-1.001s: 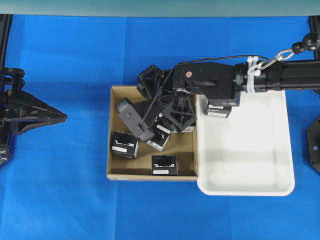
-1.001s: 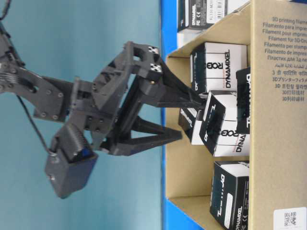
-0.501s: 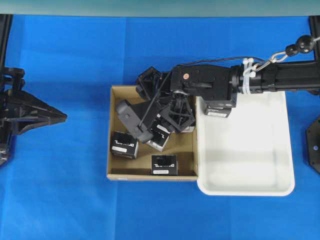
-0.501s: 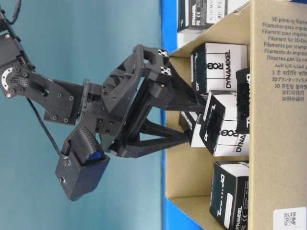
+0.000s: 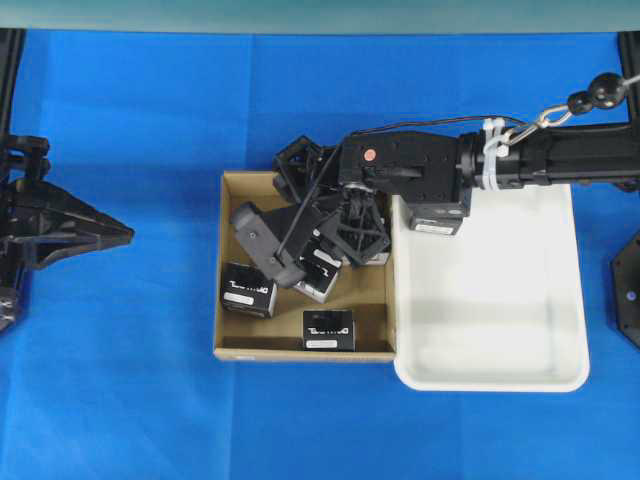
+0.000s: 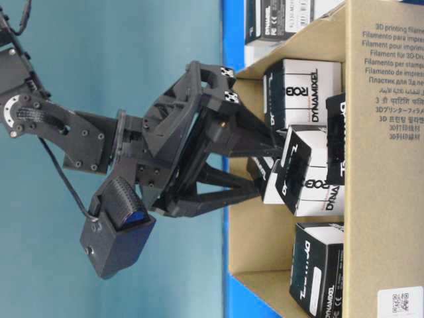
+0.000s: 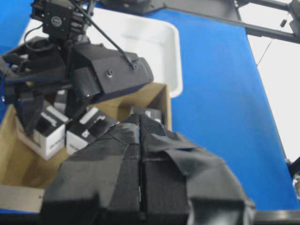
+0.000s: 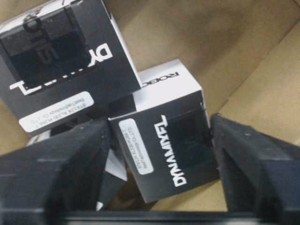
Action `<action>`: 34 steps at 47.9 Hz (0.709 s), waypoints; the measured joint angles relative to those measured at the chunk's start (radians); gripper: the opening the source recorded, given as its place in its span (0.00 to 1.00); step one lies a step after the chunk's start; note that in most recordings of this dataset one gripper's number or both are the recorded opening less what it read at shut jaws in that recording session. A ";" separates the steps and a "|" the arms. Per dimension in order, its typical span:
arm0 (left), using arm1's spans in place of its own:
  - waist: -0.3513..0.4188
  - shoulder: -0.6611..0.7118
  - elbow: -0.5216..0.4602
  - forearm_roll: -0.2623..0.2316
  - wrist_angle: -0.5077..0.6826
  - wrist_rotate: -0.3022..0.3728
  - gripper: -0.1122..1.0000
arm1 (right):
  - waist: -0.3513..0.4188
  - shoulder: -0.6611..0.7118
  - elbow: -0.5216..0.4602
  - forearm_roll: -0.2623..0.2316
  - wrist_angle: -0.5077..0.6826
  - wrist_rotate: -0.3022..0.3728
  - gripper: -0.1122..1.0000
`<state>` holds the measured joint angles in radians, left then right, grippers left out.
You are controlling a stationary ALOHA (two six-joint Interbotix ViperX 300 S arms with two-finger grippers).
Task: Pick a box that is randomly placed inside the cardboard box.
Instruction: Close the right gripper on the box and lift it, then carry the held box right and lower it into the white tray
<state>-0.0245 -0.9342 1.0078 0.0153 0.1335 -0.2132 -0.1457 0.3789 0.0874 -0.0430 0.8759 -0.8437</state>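
Right tool [image 8: 161, 140] is down in the cardboard box [image 5: 230, 345], fingers [image 8: 255, 164] on either side of the box [image 8: 164, 140], a black-and-white cuboid with white DYNAMIXEL lettering and a white label strip. Right-wrist view: left finger touches or nearly touches its label face, right finger is against or just off its far edge; can't tell if it is actually pinching yet, jaws partly spread around it. That box sits tilted in the cluster near the carton's upper right [image 5: 320, 270], leaning on a neighbour box [image 8: 65, 61] lying just beside it. Two more boxes lie apart from the cluster: one at left [image 5: 249, 290], one by the front wall [image 5: 328, 329]. Carton is shallow, brown, matte corrugated, low walls, touching a white glossy rounded plastic tray [image 5: 500, 370] on its right. Worktop [image 5: 130, 120] is flat blue. Left tool [image 5: 75, 230] is parked well left of the carton, taped pads [image 7: 164, 187] pressed together, holding nothing.
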 measured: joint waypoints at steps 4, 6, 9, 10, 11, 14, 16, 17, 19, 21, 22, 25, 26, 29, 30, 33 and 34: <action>0.000 0.000 0.000 -0.002 0.000 0.000 0.05 | 0.005 0.003 -0.014 -0.002 0.028 0.000 0.68; 0.000 0.000 0.000 0.000 0.000 0.000 0.05 | 0.008 0.005 -0.020 0.000 0.040 0.002 0.68; 0.000 0.000 0.000 0.000 0.000 0.000 0.05 | 0.011 0.006 -0.035 0.000 0.057 0.005 0.68; 0.000 0.000 0.000 -0.002 -0.002 0.000 0.05 | 0.011 0.006 -0.040 0.000 0.061 0.006 0.68; 0.000 0.000 0.000 0.000 -0.002 0.000 0.05 | 0.012 0.006 -0.046 -0.002 0.066 0.008 0.68; 0.000 0.000 0.000 -0.002 0.000 0.000 0.05 | 0.014 0.005 -0.066 0.000 0.077 0.009 0.68; 0.002 0.000 0.002 0.000 0.000 0.000 0.05 | 0.014 0.003 -0.084 -0.002 0.089 0.012 0.68; 0.002 0.000 0.002 -0.002 0.000 0.000 0.05 | 0.014 0.002 -0.092 -0.002 0.095 0.014 0.68; 0.003 0.000 0.002 0.000 -0.002 0.000 0.05 | 0.012 -0.002 -0.110 0.000 0.109 0.017 0.68; 0.002 0.000 0.002 -0.002 0.000 0.000 0.05 | 0.011 -0.005 -0.130 -0.002 0.129 0.023 0.68; 0.003 0.000 0.002 -0.002 0.000 0.000 0.05 | 0.011 -0.006 -0.143 -0.002 0.141 0.028 0.68; 0.003 0.000 0.000 0.000 0.000 0.000 0.05 | 0.009 -0.008 -0.173 -0.002 0.181 0.044 0.68; 0.005 0.000 0.000 0.000 -0.002 0.000 0.05 | 0.009 -0.009 -0.181 -0.002 0.195 0.051 0.68; 0.006 0.000 0.002 -0.002 0.000 0.000 0.05 | 0.006 -0.015 -0.209 0.000 0.250 0.081 0.68; 0.006 0.000 0.000 -0.002 0.000 0.000 0.05 | 0.005 -0.020 -0.216 0.002 0.270 0.097 0.68; 0.006 0.000 0.000 -0.002 0.000 0.000 0.05 | 0.002 -0.034 -0.242 0.008 0.318 0.141 0.66; 0.006 0.000 0.000 -0.002 -0.002 0.000 0.05 | -0.002 -0.043 -0.250 0.011 0.333 0.164 0.66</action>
<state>-0.0184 -0.9342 1.0078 0.0138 0.1319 -0.2132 -0.1473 0.3359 -0.1626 -0.0322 1.2088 -0.6796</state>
